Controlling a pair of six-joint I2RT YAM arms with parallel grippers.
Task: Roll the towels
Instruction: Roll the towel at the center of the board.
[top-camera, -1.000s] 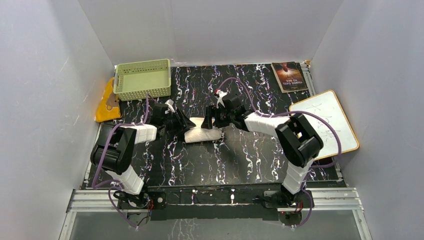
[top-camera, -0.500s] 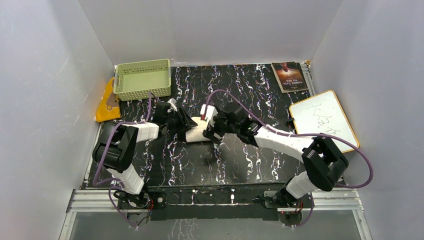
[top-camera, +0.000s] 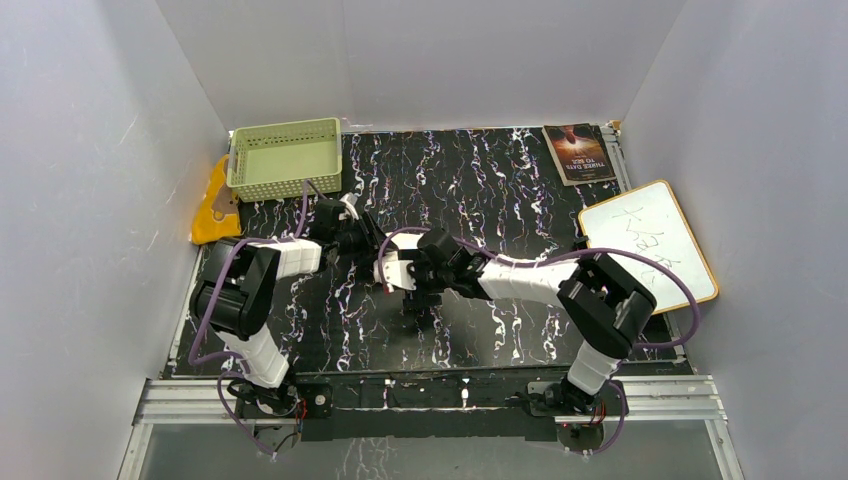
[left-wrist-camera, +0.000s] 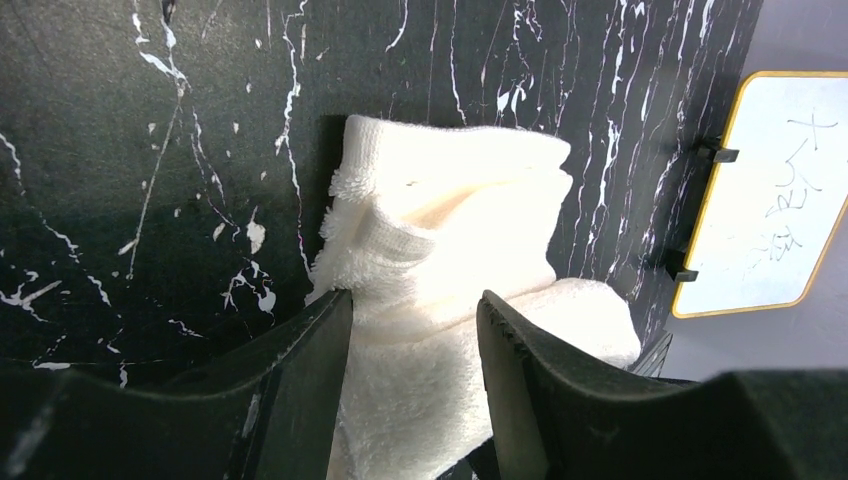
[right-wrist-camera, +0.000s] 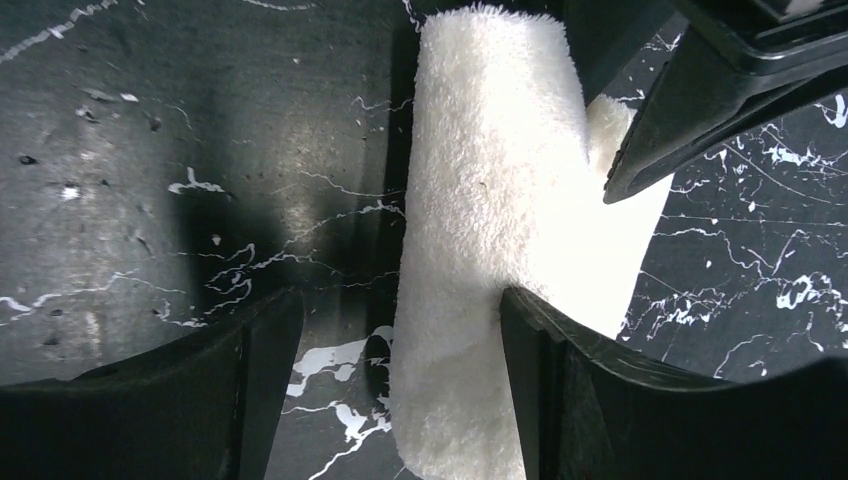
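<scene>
The cream-white towel (left-wrist-camera: 450, 230) lies partly rolled on the black marbled table, mostly hidden under both grippers in the top view (top-camera: 384, 272). My left gripper (left-wrist-camera: 415, 300) is closed on one end of it, with cloth filling the gap between the fingers; it sits at the towel's left in the top view (top-camera: 368, 242). My right gripper (right-wrist-camera: 400, 300) is open and straddles the roll (right-wrist-camera: 490, 200), which rests against its right finger (right-wrist-camera: 560, 380); it shows in the top view (top-camera: 400, 272). The orange-yellow towel (top-camera: 213, 200) lies at the table's left edge, untouched.
A pale green slotted basket (top-camera: 285, 158) stands at the back left. A dark book (top-camera: 578, 152) lies at the back right. A whiteboard (top-camera: 648, 243) with an orange rim lies at the right edge, and it also shows in the left wrist view (left-wrist-camera: 770, 200).
My right arm has moved toward the front, still reaching over the cream towel from its right side. The towel looks narrower and more bunched. My left gripper has stayed at the towel's left end.
</scene>
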